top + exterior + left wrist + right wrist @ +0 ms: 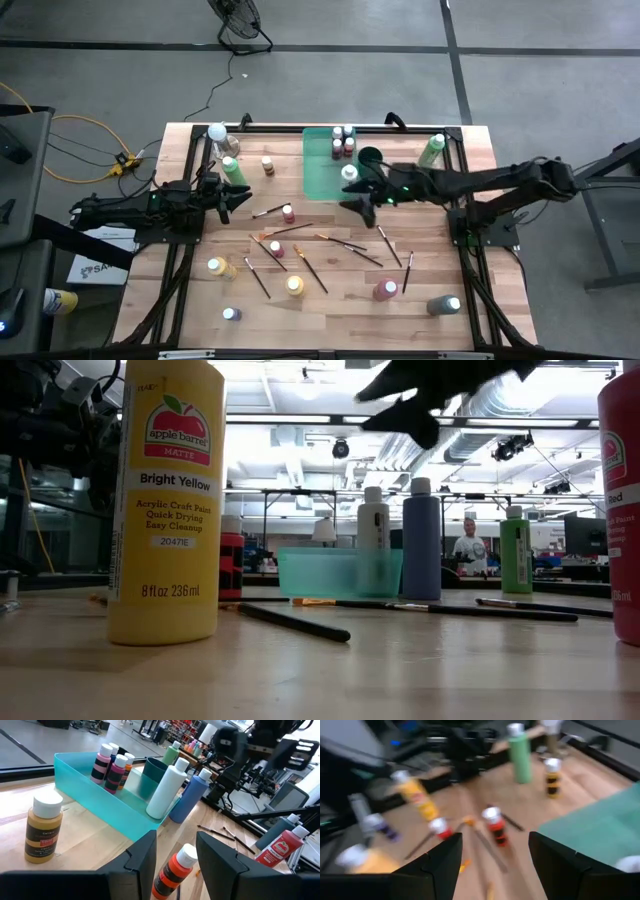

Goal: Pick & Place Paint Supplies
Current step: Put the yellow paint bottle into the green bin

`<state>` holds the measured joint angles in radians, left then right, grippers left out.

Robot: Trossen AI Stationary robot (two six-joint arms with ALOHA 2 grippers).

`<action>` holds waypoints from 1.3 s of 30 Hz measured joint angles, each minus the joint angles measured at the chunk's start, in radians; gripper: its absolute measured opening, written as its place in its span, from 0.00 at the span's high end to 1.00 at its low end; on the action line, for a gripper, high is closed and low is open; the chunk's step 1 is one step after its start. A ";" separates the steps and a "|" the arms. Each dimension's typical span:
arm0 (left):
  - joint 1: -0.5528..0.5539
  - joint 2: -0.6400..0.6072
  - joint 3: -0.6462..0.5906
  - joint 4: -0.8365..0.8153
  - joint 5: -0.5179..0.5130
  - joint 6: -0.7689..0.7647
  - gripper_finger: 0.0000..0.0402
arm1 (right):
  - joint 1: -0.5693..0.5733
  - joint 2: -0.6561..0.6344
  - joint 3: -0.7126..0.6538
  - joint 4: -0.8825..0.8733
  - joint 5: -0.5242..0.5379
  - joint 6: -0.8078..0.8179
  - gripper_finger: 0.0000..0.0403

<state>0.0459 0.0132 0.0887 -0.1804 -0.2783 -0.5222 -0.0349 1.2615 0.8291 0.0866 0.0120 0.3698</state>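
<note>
A teal tray (322, 172) sits at the table's far middle and holds small pink and red bottles (111, 764) and a tall white bottle (165, 790), with a dark cup just outside the tray. My left gripper (233, 205) is open near the table's left side, its fingers pointing at a small orange bottle (174, 870) that stands just beyond them. My right gripper (362, 200) hovers open by the tray's near right corner, above the table (495, 850). Brushes (345, 243) and further bottles lie spread over the near half.
A yellow bottle (165, 500) and a red one (386, 290) stand near the front edge, with a grey one (445, 305) and a purple one (231, 314). Green bottles (232, 168) (433, 150), an ochre bottle (44, 827) and a white ball-topped object (217, 132) stand farther back.
</note>
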 joint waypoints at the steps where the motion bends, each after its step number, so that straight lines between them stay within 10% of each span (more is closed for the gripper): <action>1: 0.000 0.000 0.000 0.000 0.000 0.000 0.66 | 0.006 -0.024 -0.035 0.037 -0.019 0.000 0.45; 39: 0.000 0.000 0.000 0.000 0.000 0.000 0.66 | 0.009 -1.151 -0.820 0.098 -0.101 0.049 0.45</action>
<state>0.0456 0.0132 0.0887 -0.1803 -0.2783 -0.5220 -0.0261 0.1102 0.0090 0.1845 -0.0891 0.4187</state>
